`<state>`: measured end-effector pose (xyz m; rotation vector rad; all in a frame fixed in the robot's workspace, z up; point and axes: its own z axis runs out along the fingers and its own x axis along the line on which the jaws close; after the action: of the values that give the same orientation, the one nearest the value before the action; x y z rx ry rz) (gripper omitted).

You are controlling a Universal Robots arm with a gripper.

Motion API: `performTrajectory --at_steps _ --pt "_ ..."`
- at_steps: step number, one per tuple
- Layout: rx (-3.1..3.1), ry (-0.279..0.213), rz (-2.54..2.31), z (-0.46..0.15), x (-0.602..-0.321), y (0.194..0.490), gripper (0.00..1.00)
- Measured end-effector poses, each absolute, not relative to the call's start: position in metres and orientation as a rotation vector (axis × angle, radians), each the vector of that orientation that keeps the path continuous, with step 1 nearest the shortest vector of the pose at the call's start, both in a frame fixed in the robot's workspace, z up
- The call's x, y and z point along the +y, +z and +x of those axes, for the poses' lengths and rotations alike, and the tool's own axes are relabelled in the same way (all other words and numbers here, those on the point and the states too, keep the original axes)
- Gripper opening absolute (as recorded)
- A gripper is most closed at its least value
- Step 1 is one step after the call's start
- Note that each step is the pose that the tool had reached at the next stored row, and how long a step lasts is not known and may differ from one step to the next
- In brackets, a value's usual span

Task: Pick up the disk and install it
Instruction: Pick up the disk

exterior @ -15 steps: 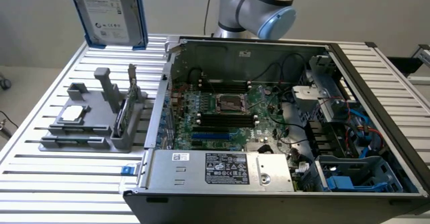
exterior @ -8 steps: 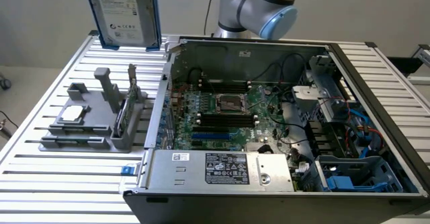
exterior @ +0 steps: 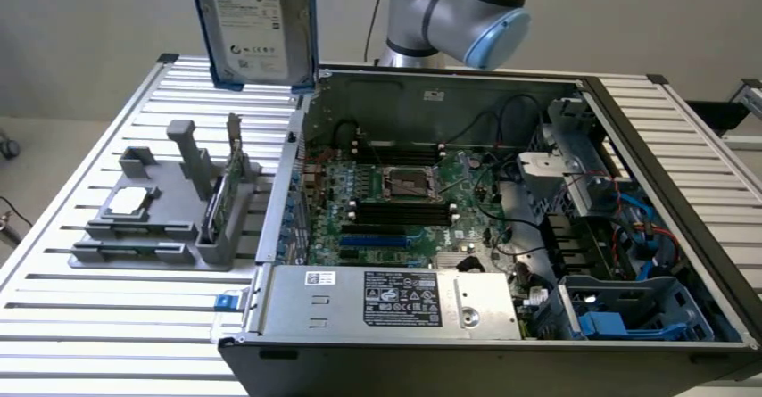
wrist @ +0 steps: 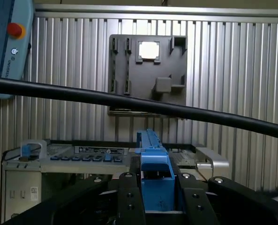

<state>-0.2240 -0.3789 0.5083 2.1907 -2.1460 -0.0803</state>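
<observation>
The disk (exterior: 256, 22), a silver-grey hard drive with a white label in a blue carrier, hangs upright high above the slatted table, over the gap between the grey fixture and the open computer case. In the wrist view my gripper (wrist: 155, 183) is shut on the disk (wrist: 154, 161), whose blue carrier edge sticks out between the two black fingers (wrist: 128, 197). The top of the disk is cut off by the exterior view's upper edge.
The open computer case (exterior: 572, 89) shows its motherboard (exterior: 405, 192) and a blue drive bay (exterior: 619, 312) at the exterior view's right. A grey fixture (exterior: 167, 227) holds a small square chip (exterior: 128, 202) and a green card (exterior: 220, 202). A black cable (wrist: 129, 101) crosses the wrist view.
</observation>
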Motion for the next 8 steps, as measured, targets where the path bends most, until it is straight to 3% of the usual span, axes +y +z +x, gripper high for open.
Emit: performTrajectory --at_steps 8 --pt "-2.143 -0.08 2.194 -0.187 -0.381 0.508 0.33"
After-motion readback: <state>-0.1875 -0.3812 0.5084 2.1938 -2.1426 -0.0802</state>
